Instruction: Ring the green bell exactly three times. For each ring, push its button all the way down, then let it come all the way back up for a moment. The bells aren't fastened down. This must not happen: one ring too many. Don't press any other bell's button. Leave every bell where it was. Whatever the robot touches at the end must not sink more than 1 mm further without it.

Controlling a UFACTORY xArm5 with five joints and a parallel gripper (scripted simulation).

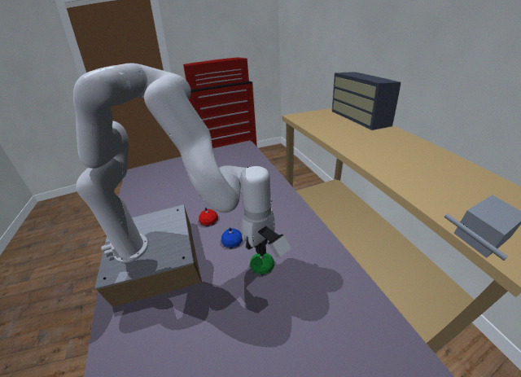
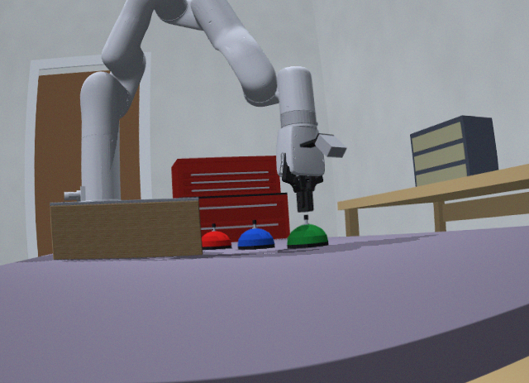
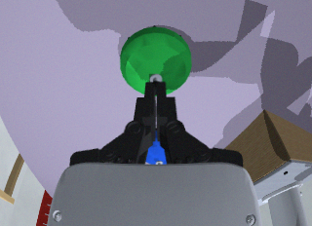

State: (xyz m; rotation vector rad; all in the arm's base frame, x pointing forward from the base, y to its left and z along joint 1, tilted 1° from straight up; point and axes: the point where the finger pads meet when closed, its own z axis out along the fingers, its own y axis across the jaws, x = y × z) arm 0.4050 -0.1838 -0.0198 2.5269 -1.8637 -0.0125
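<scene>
Exterior view shows you the white arm's dark gripper (image 2: 305,208) hanging straight above the glossy green dome-shaped bell (image 2: 307,236), fingers pressed together and carrying nothing. A thin gap separates the fingertips from the small black button (image 2: 306,217) on the dome's crown, and the button stands proud, so it looks fully released, though at this scale you cannot be certain.

To press well, drive straight down along the button's axis. The wrist view puts the closed fingertips squarely over the dome's centre, so you need no sideways correction. Go to the bottom of the travel, then lift until daylight shows again between fingertips and button, and hold briefly before the next stroke. Avoid any lateral drift that could nudge the bell across the purple tabletop (image 1: 336,322).

The green bell (image 1: 261,264) sits near the middle of the tabletop, the outermost of three in a diagonal row from the arm's wooden pedestal (image 1: 168,280). The glossy blue dome-shaped bell (image 1: 230,237) lies just beside it and the red dome-shaped bell (image 1: 207,216) beyond; keep the gripper body off both. The green dome rests on a dark base ring, flat on the surface.
</scene>
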